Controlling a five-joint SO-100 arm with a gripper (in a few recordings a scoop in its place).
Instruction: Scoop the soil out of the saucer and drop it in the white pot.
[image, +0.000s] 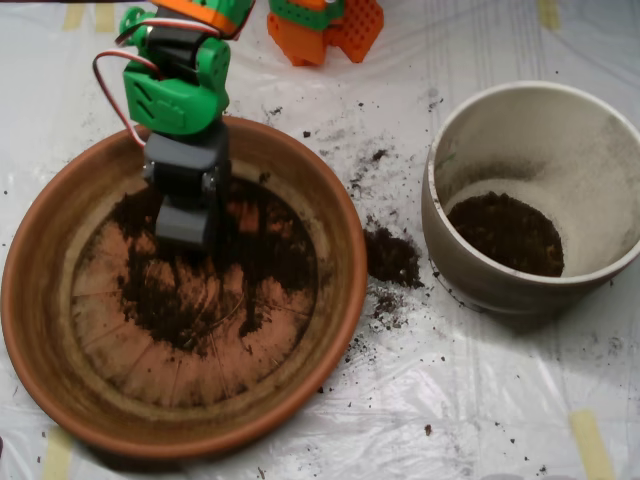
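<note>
A large terracotta saucer fills the left half of the overhead view. Dark soil lies smeared and clumped over its base. The green and grey arm reaches down from the top left, and its grey scoop sits low over the soil in the saucer's upper left part, tip down among the crumbs. The white pot stands at the right, apart from the saucer, with a dark layer of soil at its bottom.
Spilled soil lies on the white plastic sheet between saucer and pot, with crumbs scattered around. An orange and green arm base stands at the top middle. Tape strips mark the sheet's edges.
</note>
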